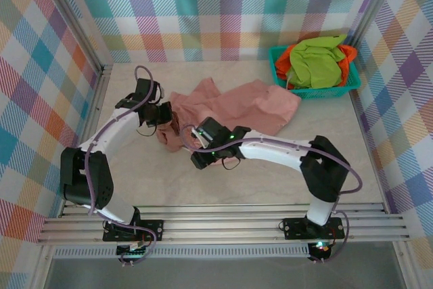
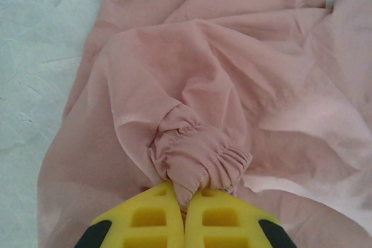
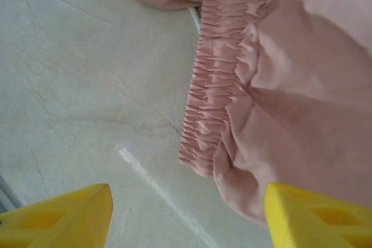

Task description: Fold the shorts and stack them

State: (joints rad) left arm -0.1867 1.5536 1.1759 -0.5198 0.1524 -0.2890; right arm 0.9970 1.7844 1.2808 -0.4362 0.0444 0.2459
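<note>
The dusty pink shorts (image 1: 237,106) lie crumpled on the table's middle. My left gripper (image 1: 166,114) is at their left end, and in the left wrist view it (image 2: 185,201) is shut on a bunched fold of the pink elastic waistband (image 2: 197,155). My right gripper (image 1: 193,139) hovers at the shorts' near-left edge. In the right wrist view it (image 3: 186,213) stands open, its yellow fingers (image 3: 64,213) wide apart, with the gathered waistband corner (image 3: 215,114) just ahead and nothing held. The lime green shorts (image 1: 314,62) and the bright orange shorts (image 1: 348,55) lie heaped in the basket.
The teal plastic basket (image 1: 318,91) sits at the back right of the pale table (image 1: 270,167). Plaid walls enclose the left, back and right sides. A metal rail runs along the near edge by the arm bases.
</note>
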